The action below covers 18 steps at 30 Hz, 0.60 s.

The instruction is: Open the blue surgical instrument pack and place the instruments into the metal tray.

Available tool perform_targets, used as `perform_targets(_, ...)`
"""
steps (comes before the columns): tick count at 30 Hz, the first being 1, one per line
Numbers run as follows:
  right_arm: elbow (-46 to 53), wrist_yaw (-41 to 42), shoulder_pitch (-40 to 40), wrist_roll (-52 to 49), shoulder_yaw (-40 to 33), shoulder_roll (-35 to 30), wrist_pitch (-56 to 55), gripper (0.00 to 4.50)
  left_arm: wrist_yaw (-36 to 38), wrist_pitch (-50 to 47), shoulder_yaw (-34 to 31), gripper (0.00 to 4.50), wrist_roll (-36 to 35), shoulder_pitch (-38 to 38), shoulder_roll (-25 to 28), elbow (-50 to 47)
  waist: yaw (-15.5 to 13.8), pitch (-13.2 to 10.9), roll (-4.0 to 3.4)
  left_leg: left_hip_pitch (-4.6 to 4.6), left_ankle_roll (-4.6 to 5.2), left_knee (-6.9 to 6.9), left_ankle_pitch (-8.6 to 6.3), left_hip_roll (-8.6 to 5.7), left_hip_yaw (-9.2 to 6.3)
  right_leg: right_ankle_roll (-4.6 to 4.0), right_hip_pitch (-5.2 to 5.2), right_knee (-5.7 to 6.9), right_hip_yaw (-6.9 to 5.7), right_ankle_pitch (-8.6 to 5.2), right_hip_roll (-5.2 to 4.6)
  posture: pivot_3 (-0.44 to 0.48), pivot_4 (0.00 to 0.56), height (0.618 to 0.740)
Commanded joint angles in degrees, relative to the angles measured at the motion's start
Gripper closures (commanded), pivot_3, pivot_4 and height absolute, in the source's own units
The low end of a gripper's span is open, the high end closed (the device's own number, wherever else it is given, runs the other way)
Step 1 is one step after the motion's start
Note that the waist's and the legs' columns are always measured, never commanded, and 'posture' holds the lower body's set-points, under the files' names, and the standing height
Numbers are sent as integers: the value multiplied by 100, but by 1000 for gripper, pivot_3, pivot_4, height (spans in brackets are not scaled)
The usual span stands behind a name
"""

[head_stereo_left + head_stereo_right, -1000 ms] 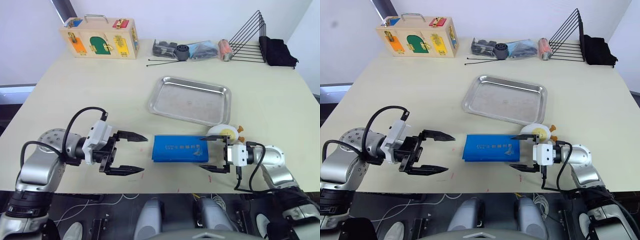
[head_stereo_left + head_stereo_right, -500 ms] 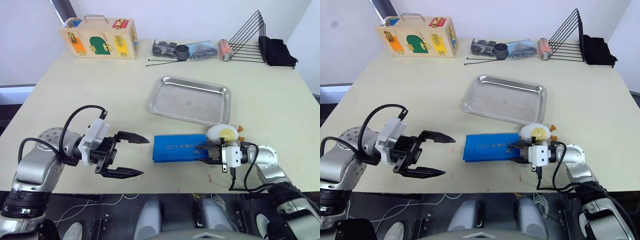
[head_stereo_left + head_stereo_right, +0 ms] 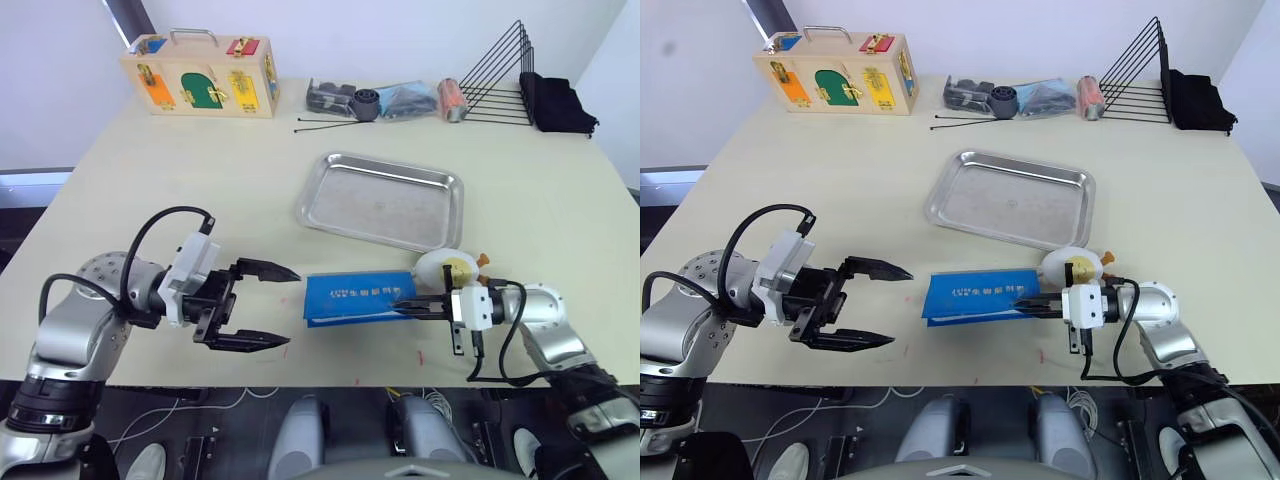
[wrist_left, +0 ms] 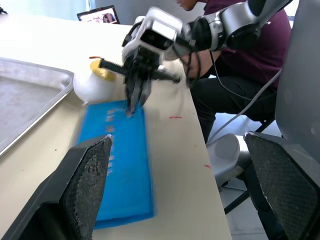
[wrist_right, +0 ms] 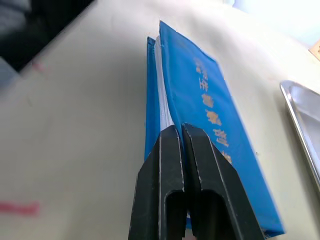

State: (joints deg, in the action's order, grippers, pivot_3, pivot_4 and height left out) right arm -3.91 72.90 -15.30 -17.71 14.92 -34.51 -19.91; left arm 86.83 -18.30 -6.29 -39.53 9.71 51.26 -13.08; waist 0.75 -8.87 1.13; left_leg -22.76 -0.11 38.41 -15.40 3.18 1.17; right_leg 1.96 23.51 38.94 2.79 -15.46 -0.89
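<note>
- Right wrist view: right gripper (image 5: 181, 131) pinches the blue surgical instrument pack (image 5: 210, 115) top flap, lifted off its pale lining.
- Left gripper (image 3: 268, 305) gapes wide beside the pack, opposite the right gripper.
- Metal tray (image 3: 380, 200) lies just beyond the pack.

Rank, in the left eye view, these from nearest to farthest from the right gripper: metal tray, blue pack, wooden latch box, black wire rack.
1. Blue surgical instrument pack, pinched by the right gripper.
2. Metal tray, just beyond the pack.
3. Black wire rack, far right edge.
4. Wooden latch box, far left corner.
</note>
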Motion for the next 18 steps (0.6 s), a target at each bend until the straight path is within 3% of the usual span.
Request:
perform_targets(1, 845, 96, 24, -487, 14, -278, 1214, 4445, -133, 97, -165, 0, -52, -34, -79, -207, 4, 0, 0, 0, 0, 0, 0, 0, 0, 0, 0, 0, 0, 0, 0, 0, 150, 740)
perform_targets(4, 1259, -123, -180, -897, -23, -439, 2769, 4445, -197, 100, -161, 0, -39, -106, -117, -260, 1, 1, 2, 1, 0, -1, 0, 0, -2, 0, 0, 0, -1, 0, 2, 0, 150, 740)
perform_targets(10, 1405, -454, -631, -1393, -138, -425, 4671, 4445, -230, 270, -156, 0, 81, -70, -161, -63, 4, 0, 1, 0, 0, -1, 0, -1, -3, 0, 1, -1, -1, 0, 3, 0, 150, 740)
perform_targets(14, 1143, -621, -1052, -1484, -240, -99, 5022, 4445, -202, 485, -76, 0, 249, 27, -239, 290, 25, 0, 1, -1, 0, -1, 0, -1, -2, 0, 1, -2, -1, 0, 3, 0, 150, 740)
perform_targets(18, 678, -529, -1285, -1058, -133, 19, 4674, 4445, -296, 572, -39, 0, 340, 315, -444, 671, 5, 1, 2, -5, 0, -1, 0, -1, -4, 0, 3, -3, -4, 0, 4, 0, 150, 740)
